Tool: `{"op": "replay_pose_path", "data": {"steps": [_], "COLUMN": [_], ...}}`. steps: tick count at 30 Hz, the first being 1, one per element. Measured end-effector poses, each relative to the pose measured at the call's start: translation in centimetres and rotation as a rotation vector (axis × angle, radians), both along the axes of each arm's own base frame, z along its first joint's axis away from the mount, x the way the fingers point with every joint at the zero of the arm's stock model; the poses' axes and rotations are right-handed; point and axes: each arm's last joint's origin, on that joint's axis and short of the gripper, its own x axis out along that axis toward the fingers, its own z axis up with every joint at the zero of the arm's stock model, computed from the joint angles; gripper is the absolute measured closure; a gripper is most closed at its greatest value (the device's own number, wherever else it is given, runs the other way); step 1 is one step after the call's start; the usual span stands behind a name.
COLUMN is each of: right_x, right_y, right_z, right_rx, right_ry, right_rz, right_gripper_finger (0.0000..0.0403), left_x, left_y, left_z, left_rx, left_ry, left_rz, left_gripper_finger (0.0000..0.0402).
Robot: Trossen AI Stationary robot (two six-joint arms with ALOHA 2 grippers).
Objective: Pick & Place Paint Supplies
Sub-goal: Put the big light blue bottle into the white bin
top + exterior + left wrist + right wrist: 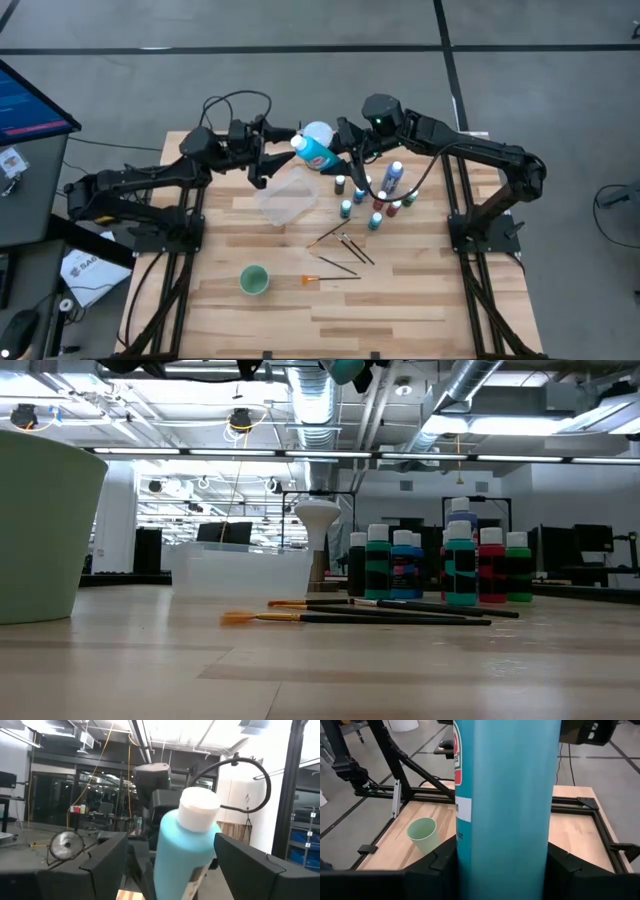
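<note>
Bright, even overhead light; ceiling strips [300, 452] glare in low view, blown out top of left wrist view. Soft faint shadows on desk [400, 300]. Teal bottle [505, 805] close-up blurred, cup [40, 530] out of focus.

1. My two arms are matte black, built of slim tubular links with chunky rounded joints.
2. Loose black cables loop above the left arm [140, 185] and trail beside the right arm [480, 150].
3. A small green light glows on the right wrist housing [379, 112].
4. The left gripper [165, 865] has broad, angular black plastic fingers [100, 865].
</note>
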Motion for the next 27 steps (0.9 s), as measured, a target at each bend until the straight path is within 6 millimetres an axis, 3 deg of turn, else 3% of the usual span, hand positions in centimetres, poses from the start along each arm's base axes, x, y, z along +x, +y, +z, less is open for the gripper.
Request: {"op": "replay_pose_path", "data": {"steps": [9, 20, 27], "right_x": [0.1, 0.1, 0.1], "right_y": [0.4, 0.3, 0.3], "right_z": [-0.1, 0.0, -0.1], "right_rx": [0.002, 0.002, 0.008], "right_ry": [0.008, -0.001, 0.008], "right_rz": [0.011, 0.008, 0.005], "right_gripper_finger": [0.0217, 0.0215, 0.0211], "left_x": [0.0, 2.2, 1.9], "left_y": [-0.2, 0.3, 0.3], "left_z": [0.8, 1.0, 1.6], "left_rx": [0.018, 0.01, 0.057], "left_ry": [-0.022, 0.002, -0.031], "left_rz": [-0.034, -0.094, -0.078], "left_gripper_finger": [0.0118, 0.0118, 0.0119]}}
